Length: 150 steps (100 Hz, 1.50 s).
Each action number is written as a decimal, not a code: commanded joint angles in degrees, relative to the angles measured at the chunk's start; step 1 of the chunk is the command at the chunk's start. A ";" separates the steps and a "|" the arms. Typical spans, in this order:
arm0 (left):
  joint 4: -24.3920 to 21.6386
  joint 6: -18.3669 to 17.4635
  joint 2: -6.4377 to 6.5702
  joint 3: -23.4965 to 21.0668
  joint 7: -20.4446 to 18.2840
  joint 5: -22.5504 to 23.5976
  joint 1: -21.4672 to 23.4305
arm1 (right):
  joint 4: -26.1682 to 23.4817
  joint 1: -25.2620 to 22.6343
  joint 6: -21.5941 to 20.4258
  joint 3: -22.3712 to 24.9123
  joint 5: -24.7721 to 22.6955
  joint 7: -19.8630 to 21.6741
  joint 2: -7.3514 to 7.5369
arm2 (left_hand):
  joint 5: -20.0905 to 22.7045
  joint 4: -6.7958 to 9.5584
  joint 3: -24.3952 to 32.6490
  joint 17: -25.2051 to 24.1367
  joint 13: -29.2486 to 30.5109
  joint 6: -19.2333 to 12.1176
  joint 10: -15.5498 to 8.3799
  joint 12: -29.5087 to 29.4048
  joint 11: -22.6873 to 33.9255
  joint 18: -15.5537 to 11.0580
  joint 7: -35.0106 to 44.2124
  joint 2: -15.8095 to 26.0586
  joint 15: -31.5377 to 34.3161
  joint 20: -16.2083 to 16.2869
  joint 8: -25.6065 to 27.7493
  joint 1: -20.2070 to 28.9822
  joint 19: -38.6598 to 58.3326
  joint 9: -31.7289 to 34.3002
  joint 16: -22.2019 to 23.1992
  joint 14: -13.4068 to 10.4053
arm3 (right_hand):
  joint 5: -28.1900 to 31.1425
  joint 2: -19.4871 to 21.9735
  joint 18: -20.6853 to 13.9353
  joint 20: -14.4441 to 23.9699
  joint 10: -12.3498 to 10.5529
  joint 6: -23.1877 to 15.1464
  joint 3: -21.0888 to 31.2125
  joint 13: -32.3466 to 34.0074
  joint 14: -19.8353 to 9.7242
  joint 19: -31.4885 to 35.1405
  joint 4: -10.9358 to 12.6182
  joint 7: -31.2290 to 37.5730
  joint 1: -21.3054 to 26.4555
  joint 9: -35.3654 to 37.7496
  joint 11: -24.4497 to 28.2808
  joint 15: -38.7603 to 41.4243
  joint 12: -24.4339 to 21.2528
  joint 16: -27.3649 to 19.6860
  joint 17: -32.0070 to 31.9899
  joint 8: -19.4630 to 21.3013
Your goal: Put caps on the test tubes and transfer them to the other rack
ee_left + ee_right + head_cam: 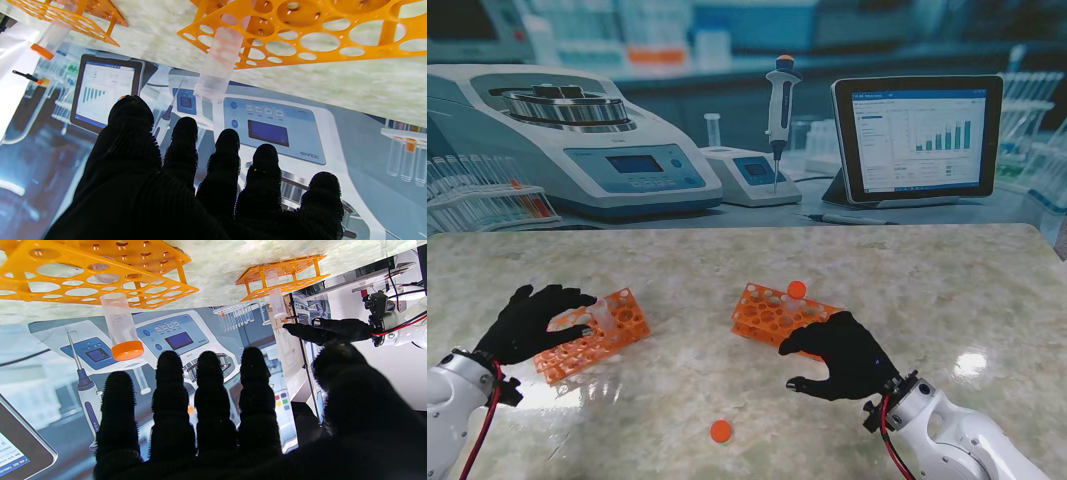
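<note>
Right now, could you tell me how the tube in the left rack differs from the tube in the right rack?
The tube in the left rack has no cap, its mouth open; the tube in the right rack wears an orange cap. The left hand is close beside the uncapped tube, while the right hand sits nearer to me than the capped one, apart from it. Both are clear plastic tubes standing in orange racks.

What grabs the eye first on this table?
Two bright orange plastic tube racks: the left rack holds an uncapped clear tube, the right rack an orange-capped tube. A black-gloved robot hand sits at each, left and right, and a loose orange cap lies nearer me.
</note>
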 commanded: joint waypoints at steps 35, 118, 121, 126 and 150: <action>5.39 1.34 -0.12 2.44 1.08 0.53 -1.55 | -0.28 -0.32 0.66 -0.35 0.19 1.04 0.06 | -0.89 -2.16 -0.85 -1.67 -2.73 0.84 -1.36 -1.40 -1.16 -1.65 -1.68 -0.74 -1.02 -2.11 -0.99 -1.11 -3.88 -2.60 -1.09 -1.87 | -2.26 1.36 1.39 -0.57 -1.69 1.00 -0.81 -1.32 -1.28 -0.64 1.41 -1.00 -0.41 0.49 -0.56 -2.89 0.32 -0.72 -1.15 -0.53; 7.97 1.98 -0.14 3.13 2.49 1.91 -1.38 | -0.07 -0.14 0.57 -0.42 0.35 1.52 0.12 | -0.54 -2.60 -0.87 -1.86 -3.60 1.02 -1.13 -1.82 -1.41 -1.60 -1.61 -2.38 -1.16 -2.21 -1.02 -1.43 -3.98 -3.56 -1.32 -1.90 | -2.23 1.42 1.43 -0.50 -1.67 0.92 -0.91 -1.46 -1.23 -0.77 1.41 -0.98 -0.52 0.45 -0.59 -2.93 0.34 -0.74 -1.29 -0.50; 8.17 2.05 -0.15 3.25 2.62 1.89 -1.45 | -0.07 -0.11 0.58 -0.46 0.37 1.58 0.13 | -0.62 -2.62 -0.92 -1.85 -3.63 1.04 -1.11 -1.84 -1.45 -1.55 -1.65 -2.31 -1.16 -2.21 -1.03 -1.57 -3.97 -3.68 -1.32 -1.86 | -2.17 1.40 1.43 -0.50 -1.75 0.86 -0.91 -1.41 -1.26 -0.77 1.41 -0.96 -0.51 0.48 -0.57 -2.91 0.35 -0.74 -1.30 -0.49; 8.57 2.16 -0.18 3.53 2.90 1.85 -1.64 | -0.05 -0.07 0.58 -0.50 0.38 1.66 0.14 | -0.70 -2.65 -0.97 -1.86 -3.77 1.10 -1.09 -1.89 -1.49 -1.54 -1.69 -2.23 -1.19 -2.20 -1.05 -1.85 -3.97 -3.80 -1.34 -1.88 | -2.27 1.42 1.42 -0.50 -1.68 0.85 -0.91 -1.48 -1.19 -0.78 1.41 -1.00 -0.51 0.44 -0.59 -2.94 0.34 -0.75 -1.31 -0.50; 10.23 2.92 -0.21 5.56 3.05 0.84 -3.05 | 0.00 0.00 0.58 -0.53 0.42 1.78 0.15 | -1.10 -2.77 -1.16 -2.07 -4.36 0.96 -0.98 -2.10 -1.68 -1.66 -1.87 -1.56 -1.31 -2.17 -1.13 -3.45 -3.99 -4.37 -1.41 -2.02 | -2.22 1.43 1.45 -0.46 -1.72 0.85 -0.98 -1.52 -1.13 -0.78 1.41 -0.96 -0.43 0.43 -0.59 -2.94 0.34 -0.76 -1.33 -0.49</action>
